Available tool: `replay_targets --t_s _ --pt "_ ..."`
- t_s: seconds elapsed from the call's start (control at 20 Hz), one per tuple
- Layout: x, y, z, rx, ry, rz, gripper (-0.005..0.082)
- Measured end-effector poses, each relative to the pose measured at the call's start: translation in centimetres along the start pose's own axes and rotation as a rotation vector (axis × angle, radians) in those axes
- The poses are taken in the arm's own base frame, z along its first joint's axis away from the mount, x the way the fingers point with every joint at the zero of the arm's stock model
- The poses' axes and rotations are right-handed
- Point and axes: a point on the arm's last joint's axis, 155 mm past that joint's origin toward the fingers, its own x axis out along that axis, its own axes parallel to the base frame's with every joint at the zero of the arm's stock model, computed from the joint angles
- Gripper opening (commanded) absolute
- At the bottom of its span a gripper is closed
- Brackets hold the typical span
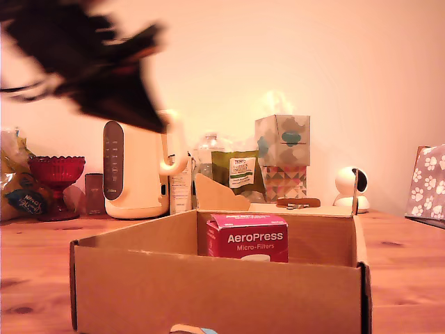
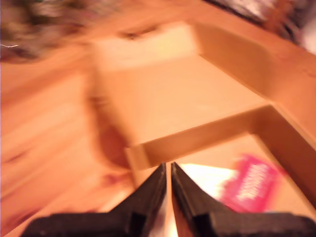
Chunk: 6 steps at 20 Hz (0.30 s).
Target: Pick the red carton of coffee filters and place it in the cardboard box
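1. Your end effector (image 2: pixel 168 170) had its two fingers together, almost touching, with nothing between them; the exterior view showed the arm (image 1: pixel 104 62) as a dark blur high above the surface (image 1: pixel 403 278).
2. The red carton of coffee filters (image 1: pixel 247 238) stood upright inside the cardboard box (image 1: pixel 208 292), away from its far wall.
3. Judged from this, you were past placement; only clearing the arm remained, with no further grasp needed.
4. Count: one carton, one cardboard box, two patterned boxes, one red glass bowl (image 1: pixel 55 174), one cream kettle (image 1: pixel 135 170).
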Motion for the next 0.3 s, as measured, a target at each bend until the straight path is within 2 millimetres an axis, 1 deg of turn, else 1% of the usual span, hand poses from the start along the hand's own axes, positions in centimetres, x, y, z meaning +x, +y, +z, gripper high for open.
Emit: replay_targets --t_s 0.1,0.3 --pt "-1.9 2.5 -0.2 -0.063 -0.065 0.066 -0.0023" --pt "-6.3 5.9 -1.3 -0.124 -0.184 0.188 -0.0024"
